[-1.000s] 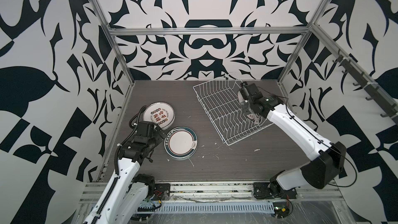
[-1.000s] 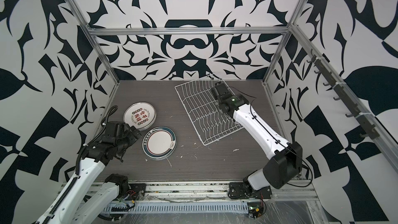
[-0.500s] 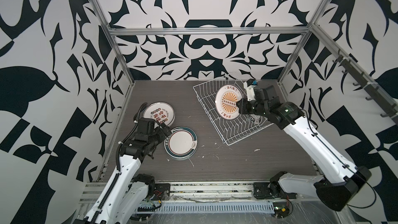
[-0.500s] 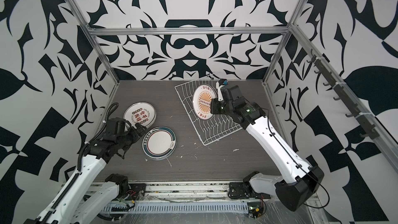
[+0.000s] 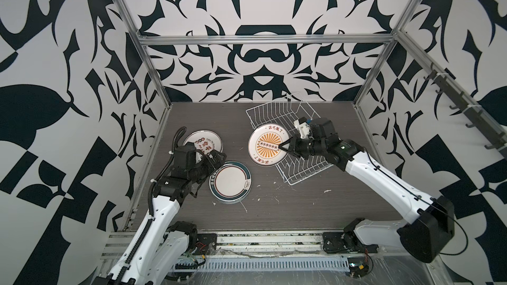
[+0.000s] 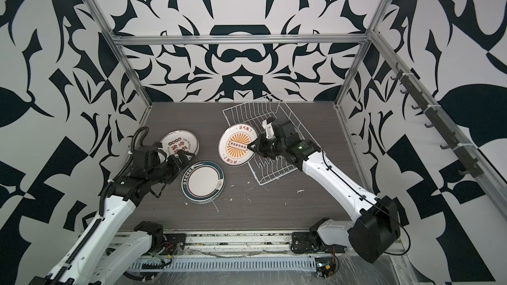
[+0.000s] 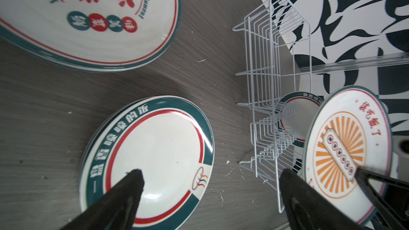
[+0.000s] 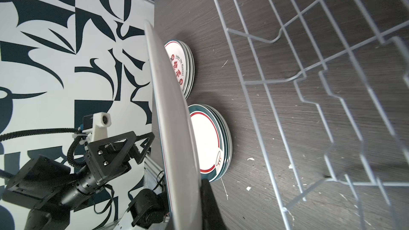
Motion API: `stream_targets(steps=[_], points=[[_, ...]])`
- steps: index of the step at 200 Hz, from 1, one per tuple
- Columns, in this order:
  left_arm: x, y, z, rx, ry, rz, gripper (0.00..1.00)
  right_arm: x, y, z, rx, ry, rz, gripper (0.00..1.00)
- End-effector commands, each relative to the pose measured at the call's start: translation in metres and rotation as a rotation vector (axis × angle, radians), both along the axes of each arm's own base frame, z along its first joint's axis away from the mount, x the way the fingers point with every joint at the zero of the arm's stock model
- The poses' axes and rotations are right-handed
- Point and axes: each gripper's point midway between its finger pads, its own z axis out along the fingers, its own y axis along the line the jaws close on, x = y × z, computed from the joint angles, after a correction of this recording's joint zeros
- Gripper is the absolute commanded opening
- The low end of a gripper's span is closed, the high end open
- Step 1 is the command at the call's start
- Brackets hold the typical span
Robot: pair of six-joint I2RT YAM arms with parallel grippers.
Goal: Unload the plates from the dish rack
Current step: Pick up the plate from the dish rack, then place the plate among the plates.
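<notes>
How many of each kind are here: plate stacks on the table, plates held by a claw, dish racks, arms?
Plate stacks on the table: 2
Plate held by a claw: 1
Dish racks: 1
Arms: 2
Total: 6

Tilted sunburst plate point(image 5: 268, 146) by white wire rack point(image 5: 277, 116); green-rimmed stack point(image 5: 230, 182) flat.

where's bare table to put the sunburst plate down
Bare table runs along the front, between the green-rimmed stack and the near corner of the dish rack. Also bare: the back strip between the lettered stack and the rack. Crowded where the left gripper hovers over both stacks.
</notes>
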Motion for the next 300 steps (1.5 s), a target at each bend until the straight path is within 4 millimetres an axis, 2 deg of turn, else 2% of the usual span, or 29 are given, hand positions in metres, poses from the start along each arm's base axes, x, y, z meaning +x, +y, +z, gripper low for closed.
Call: stream_targets(steps=[1, 18, 46, 73, 78, 107, 202, 234, 259, 279, 300], points=[[0.003, -0.015, 0.015, -0.088, -0.049, -0.054, 0.99, -0.001, 0.027, 0.025, 0.134, -0.048, 0.048, 0.00], [0.004, -0.017, 0.014, -0.106, -0.053, -0.061, 1.00, -0.003, 0.044, 0.022, 0.168, -0.033, 0.075, 0.00], [0.006, -0.025, 0.016, -0.151, -0.071, -0.091, 0.94, -0.009, 0.068, 0.019, 0.218, -0.008, 0.111, 0.00], [0.009, -0.029, 0.016, -0.176, -0.085, -0.102, 0.86, -0.012, 0.084, 0.020, 0.278, 0.013, 0.139, 0.00], [0.009, -0.030, 0.016, -0.179, -0.085, -0.104, 0.80, -0.012, 0.087, 0.020, 0.286, 0.015, 0.143, 0.00], [0.009, -0.032, 0.015, -0.189, -0.080, -0.112, 0.70, -0.015, 0.093, 0.018, 0.309, 0.034, 0.155, 0.00], [0.006, -0.035, 0.019, -0.208, -0.091, -0.138, 0.27, -0.017, 0.108, 0.007, 0.329, 0.066, 0.187, 0.00], [0.003, -0.036, 0.020, -0.209, -0.095, -0.148, 0.12, -0.019, 0.112, 0.005, 0.325, 0.064, 0.194, 0.11], [0.002, -0.035, 0.018, -0.200, -0.086, -0.145, 0.02, -0.019, 0.115, 0.003, 0.325, 0.072, 0.201, 0.15], [0.000, -0.032, 0.015, -0.182, -0.074, -0.137, 0.00, -0.019, 0.116, 0.002, 0.325, 0.072, 0.204, 0.16], [-0.001, -0.029, 0.014, -0.165, -0.070, -0.124, 0.00, -0.019, 0.116, 0.001, 0.323, 0.073, 0.202, 0.23]])
